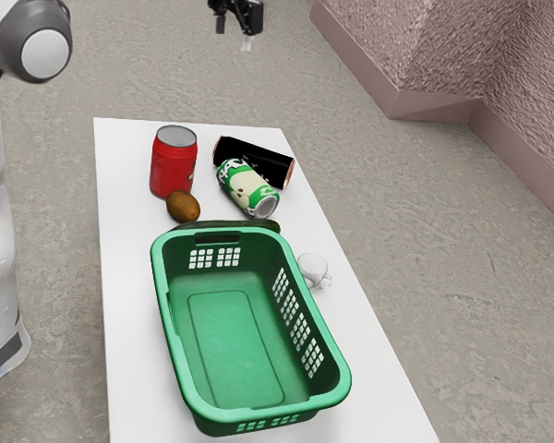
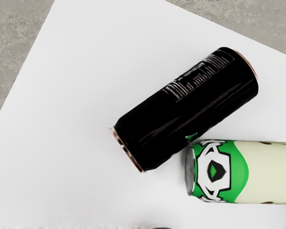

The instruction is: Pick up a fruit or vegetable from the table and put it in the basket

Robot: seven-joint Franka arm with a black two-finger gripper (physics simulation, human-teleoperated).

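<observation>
fruit (image 1: 183, 207) brown, fuzzy, oval.

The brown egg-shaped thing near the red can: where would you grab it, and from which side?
I'd pinch the brown egg-shaped thing across its narrower width, coming straight down: its rounded top is uncovered, and the red can standing close by would likely crowd a sideways approach.

"What is carried by the white table (image 1: 129, 323)?"

"A green basket (image 1: 229, 341) is set upright. Along its far short end, a cucumber (image 1: 223, 223) is laid; whether they touch cannot be told."

"And beyond that end?"

"Near the basket, a kiwi (image 1: 183, 207) and a green can (image 1: 247, 189), on its side, are found. Farther from it, a red can (image 1: 173, 171) is stood upright and a black can (image 1: 268, 164) is laid sideways."

"The cup (image 1: 312, 269)?"

"It is placed beside the basket, at the exterior view's right."
</observation>
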